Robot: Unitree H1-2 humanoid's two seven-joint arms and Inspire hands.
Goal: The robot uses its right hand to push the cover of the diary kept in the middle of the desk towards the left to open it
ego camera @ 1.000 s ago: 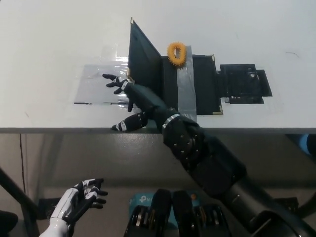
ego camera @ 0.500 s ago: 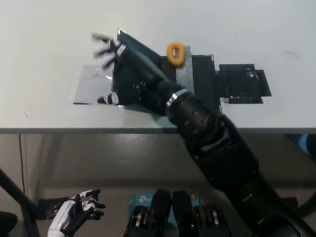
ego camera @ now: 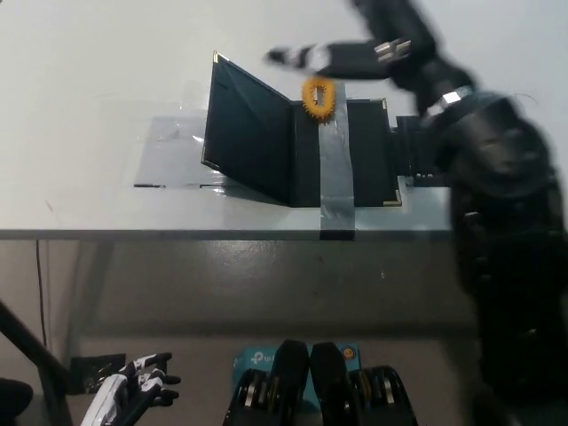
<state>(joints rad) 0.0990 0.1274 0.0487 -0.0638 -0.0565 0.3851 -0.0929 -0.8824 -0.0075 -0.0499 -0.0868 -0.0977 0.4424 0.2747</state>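
Black cover (ego camera: 248,142) stands half open, leaning left of the orange ring (ego camera: 318,96). My right hand (ego camera: 342,58) hangs above the ring, blurred, holding nothing. I think it needs one more push flat.

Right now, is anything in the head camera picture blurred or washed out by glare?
In the head view, the black right hand and its arm are smeared by motion blur above the diary, so whether its fingers are apart is unclear. The diary, the orange ring and the grey tape strip look sharp. The clear plastic sheet on the desk shows faint glare. The white left hand rests at the lower left.
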